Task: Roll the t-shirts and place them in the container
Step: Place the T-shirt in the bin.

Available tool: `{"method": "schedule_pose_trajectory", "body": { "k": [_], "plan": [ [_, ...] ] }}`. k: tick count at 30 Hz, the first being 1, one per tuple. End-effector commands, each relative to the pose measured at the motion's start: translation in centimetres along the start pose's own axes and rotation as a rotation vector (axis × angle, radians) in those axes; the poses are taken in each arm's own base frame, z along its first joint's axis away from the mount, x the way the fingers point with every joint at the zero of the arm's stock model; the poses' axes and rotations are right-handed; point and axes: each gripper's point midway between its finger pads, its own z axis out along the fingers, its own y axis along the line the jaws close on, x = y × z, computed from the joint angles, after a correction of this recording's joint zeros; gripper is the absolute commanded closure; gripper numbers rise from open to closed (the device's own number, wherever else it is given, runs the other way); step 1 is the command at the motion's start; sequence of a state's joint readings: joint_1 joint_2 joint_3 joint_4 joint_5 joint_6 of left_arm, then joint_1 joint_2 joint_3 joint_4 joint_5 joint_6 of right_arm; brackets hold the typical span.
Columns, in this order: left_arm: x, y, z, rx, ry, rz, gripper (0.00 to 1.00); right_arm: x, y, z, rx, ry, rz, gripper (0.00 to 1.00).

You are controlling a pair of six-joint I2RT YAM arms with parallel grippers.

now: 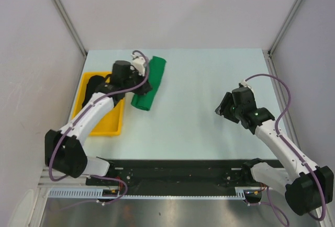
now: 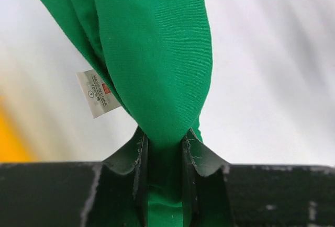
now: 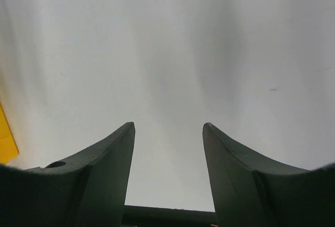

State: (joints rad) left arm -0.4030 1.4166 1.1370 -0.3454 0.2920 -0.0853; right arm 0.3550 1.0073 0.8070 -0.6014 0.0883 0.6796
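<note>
Beside the bin (image 1: pixel 79 99), far-left on the worktop (image 1: pixel 209 75), your L claw (image 2: pixel 165 142) is pinching a narrow fold of the green tee (image 1: pixel 155 70). The tee is bundled into a rough roll w/ its tag (image 2: pixel 97 92) poking out. Can't tell if the roll is lifted or resting. R claw (image 3: pixel 167 127) hangs partly open, holding nothing, well apart on the right. Black tee (image 1: pixel 93 84) looks to be in the bin already.

Risks, imo:
- You've got only part of the cloth, so a lift or swing could let the outer layers unwind.
- The free end may droop & snag the bin rim.
- W/ no 2nd support, the roll could slip out.
</note>
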Motion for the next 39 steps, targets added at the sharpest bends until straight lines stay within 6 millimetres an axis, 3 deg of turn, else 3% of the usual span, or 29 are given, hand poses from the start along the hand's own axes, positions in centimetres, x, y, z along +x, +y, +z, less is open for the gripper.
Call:
{"method": "schedule_pose_trajectory", "body": {
  "k": [1, 4, 5, 7, 8, 15, 19, 21, 25, 26, 31, 32, 33, 39],
  "plan": [
    [-2.9, 5.3, -5.0, -0.153, -0.108, 0.201, 1.00, 0.1, 2.1, 0.6, -0.084, -0.004, -0.017, 0.40],
    [-3.7, 9.5, -7.5, -0.234, -0.132, 0.195, 1.00, 0.6, 3.3, 1.5, -0.118, 0.006, -0.033, 0.40],
    [-3.6, 12.0, -8.4, -0.281, -0.136, 0.163, 1.00, 0.8, 4.0, 2.1, -0.133, 0.017, -0.038, 0.40],
    [-3.6, 13.8, -8.9, -0.297, -0.144, 0.135, 1.00, 1.4, 4.8, 2.8, -0.153, 0.036, -0.045, 0.41],
    [-3.2, 16.1, -9.7, -0.343, -0.148, 0.098, 1.00, 1.8, 5.8, 2.9, -0.184, 0.040, -0.060, 0.41],
    [0.6, 21.6, -7.6, -0.342, -0.054, -0.021, 1.00, 5.1, 7.3, 5.3, -0.199, 0.131, -0.127, 0.41],
    [3.2, 23.3, -6.7, -0.378, 0.028, -0.064, 1.00, 6.2, 8.4, 6.6, -0.232, 0.155, -0.150, 0.41],
    [4.1, 23.8, -6.5, -0.383, 0.048, -0.087, 1.00, 6.3, 9.9, 7.0, -0.289, 0.145, -0.154, 0.41],
    [6.4, 24.5, -6.1, -0.398, 0.107, -0.126, 1.00, 6.6, 14.4, 8.4, -0.416, 0.129, -0.138, 0.41],
    [7.0, 24.8, -6.2, -0.415, 0.120, -0.130, 1.00, 6.0, 16.3, 8.3, -0.449, 0.111, -0.141, 0.41],
    [8.8, 25.7, -6.6, -0.453, 0.140, -0.169, 1.00, 8.1, 22.4, 9.2, -0.553, 0.128, -0.164, 0.41],
    [9.3, 25.7, -6.6, -0.449, 0.145, -0.177, 1.00, 8.9, 22.7, 10.0, -0.547, 0.147, -0.170, 0.41],
    [9.4, 25.7, -6.6, -0.452, 0.143, -0.185, 1.00, 8.5, 24.3, 9.6, -0.576, 0.134, -0.173, 0.41],
    [10.9, 26.6, -6.7, -0.471, 0.157, -0.225, 1.00, 11.0, 26.7, 9.8, -0.591, 0.174, -0.226, 0.42]
  ]
}}
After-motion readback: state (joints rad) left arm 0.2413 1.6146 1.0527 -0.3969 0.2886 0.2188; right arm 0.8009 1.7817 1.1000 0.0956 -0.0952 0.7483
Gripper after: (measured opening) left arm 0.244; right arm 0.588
